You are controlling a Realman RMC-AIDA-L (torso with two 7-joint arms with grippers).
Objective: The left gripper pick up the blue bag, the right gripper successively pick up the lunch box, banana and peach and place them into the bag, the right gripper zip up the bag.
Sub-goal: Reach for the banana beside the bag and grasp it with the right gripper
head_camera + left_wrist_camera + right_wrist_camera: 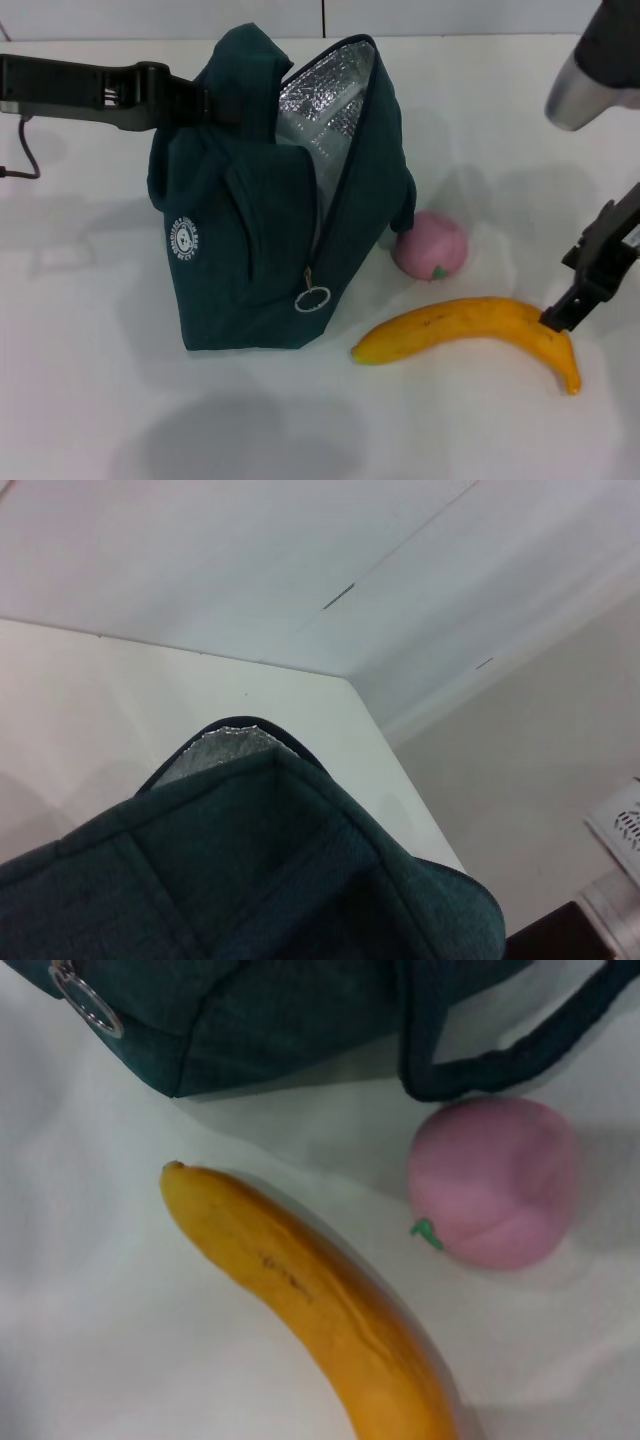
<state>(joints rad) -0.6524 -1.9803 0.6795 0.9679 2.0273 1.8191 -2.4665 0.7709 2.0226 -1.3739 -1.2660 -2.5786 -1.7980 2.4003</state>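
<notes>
The long curved yellow banana is lying on the white counter, long axis crosswise, its right end touching the right claw, whose finger spread is wide, nearer than the left claw.

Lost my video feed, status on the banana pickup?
Left hand holding blue bag open. Right hand down at banana, on the table. Peach beside bag. Nothing blocking.

White round logo on side of blue bag: ring of lettering around small emblem, letters too small to read. No other readable text or numbers.
</notes>
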